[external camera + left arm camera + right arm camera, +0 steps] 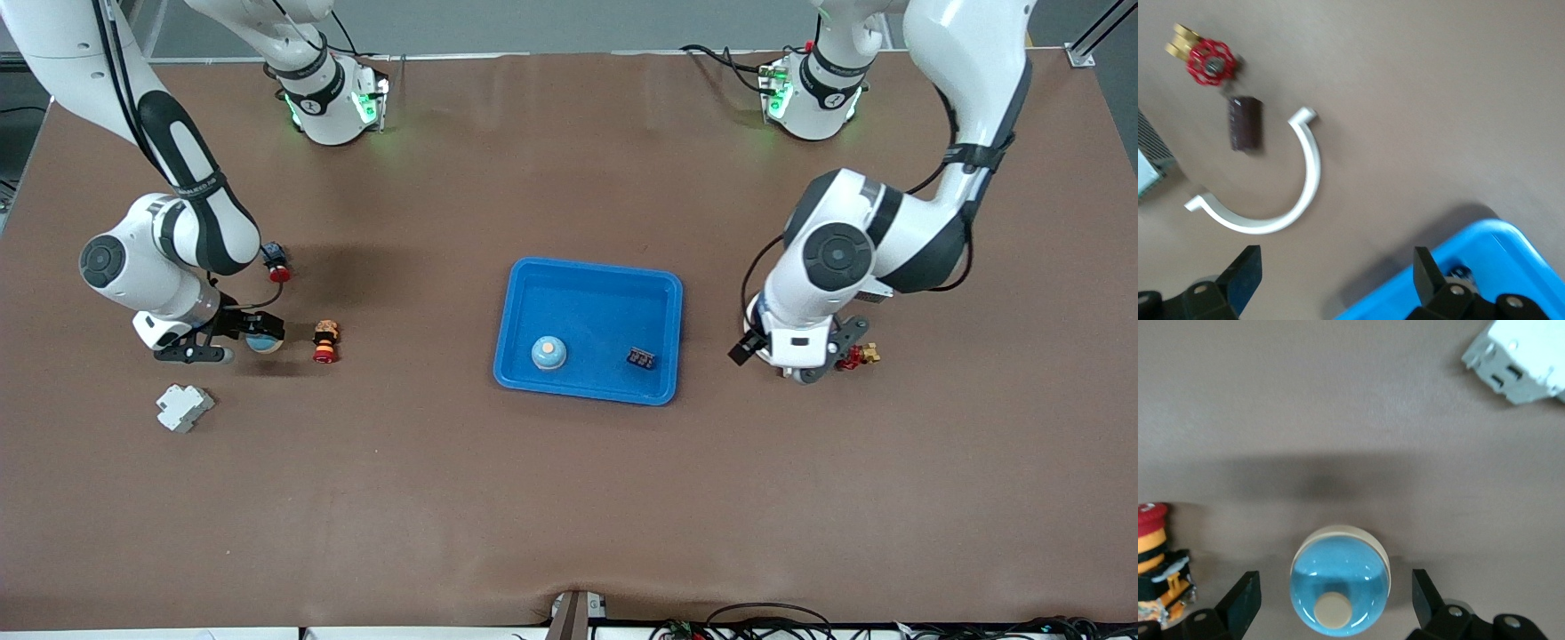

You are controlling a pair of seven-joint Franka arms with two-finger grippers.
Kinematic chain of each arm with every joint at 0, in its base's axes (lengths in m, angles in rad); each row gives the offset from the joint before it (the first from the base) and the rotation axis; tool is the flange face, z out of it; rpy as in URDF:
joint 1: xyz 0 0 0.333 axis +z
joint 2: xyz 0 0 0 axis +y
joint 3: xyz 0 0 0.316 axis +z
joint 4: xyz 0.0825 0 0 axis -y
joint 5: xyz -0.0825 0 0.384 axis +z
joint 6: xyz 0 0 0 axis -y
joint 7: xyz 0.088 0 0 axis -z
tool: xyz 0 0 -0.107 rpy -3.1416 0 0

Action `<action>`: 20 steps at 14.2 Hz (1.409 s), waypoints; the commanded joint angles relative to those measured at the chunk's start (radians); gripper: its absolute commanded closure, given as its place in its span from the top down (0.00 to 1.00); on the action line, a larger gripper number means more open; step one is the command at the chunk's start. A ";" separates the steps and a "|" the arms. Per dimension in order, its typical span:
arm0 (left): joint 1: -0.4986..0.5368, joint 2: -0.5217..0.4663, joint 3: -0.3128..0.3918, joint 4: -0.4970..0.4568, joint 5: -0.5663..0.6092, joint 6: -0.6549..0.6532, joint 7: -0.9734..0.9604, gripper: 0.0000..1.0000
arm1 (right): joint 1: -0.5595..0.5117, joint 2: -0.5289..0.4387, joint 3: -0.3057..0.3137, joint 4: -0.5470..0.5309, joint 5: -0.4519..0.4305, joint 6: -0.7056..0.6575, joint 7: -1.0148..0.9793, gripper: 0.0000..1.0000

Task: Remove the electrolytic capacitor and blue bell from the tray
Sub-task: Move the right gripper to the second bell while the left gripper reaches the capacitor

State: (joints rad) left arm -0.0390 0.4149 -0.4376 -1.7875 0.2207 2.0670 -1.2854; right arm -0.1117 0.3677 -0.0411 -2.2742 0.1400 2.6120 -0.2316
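the right gripper point(1331, 603) sits low over the table at the right arm's end, jaws spread wide and holding nothing. between its fingers point(1241, 600), resting on the table, stands a blue bell point(1340, 580) with a cream button on top; it looks just released. a red-and-yellow push button point(326, 342) stands just beside it, and a white plastic block point(184, 407) lies nearer the front camera.

the left gripper point(1335, 280) hangs well above the table at the left arm's end, beside the tray point(524, 293), jaws likewise spread and empty. in the left wrist view a dark brown electrolytic capacitor point(1245, 123) lies on the table, clear of the gripper, next to a white curved clip point(1275, 193) and a red-handled brass valve point(1205, 59).

judged status: both named parts appear to be out of the tray, but the task looks still under way. note that a second blue bell-like object point(549, 352) and a small dark component point(641, 358) remain in the tray; whether either needs removal cannot be told.
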 commanded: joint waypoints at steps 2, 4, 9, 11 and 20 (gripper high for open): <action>-0.054 0.064 0.000 0.103 0.014 -0.022 0.003 1.00 | 0.027 -0.064 0.000 0.154 0.020 -0.297 -0.002 1.00; -0.079 0.090 0.000 0.126 0.020 -0.021 0.006 1.00 | 0.036 -0.076 0.000 0.287 0.015 -0.511 0.043 1.00; -0.104 0.125 0.002 0.143 0.077 -0.008 0.073 1.00 | 0.229 -0.165 0.003 0.392 0.018 -0.691 0.470 1.00; -0.105 0.149 0.000 0.174 0.092 -0.008 0.078 1.00 | 0.353 -0.174 0.004 0.426 0.020 -0.693 0.688 1.00; -0.137 0.219 0.002 0.203 0.141 -0.005 0.202 1.00 | 0.722 0.025 0.001 0.631 0.018 -0.555 1.314 1.00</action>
State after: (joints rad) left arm -0.1692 0.6124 -0.4376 -1.6128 0.3405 2.0689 -1.1373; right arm 0.5718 0.3059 -0.0229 -1.7082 0.1512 2.0391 1.0251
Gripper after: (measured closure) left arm 0.000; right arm 0.000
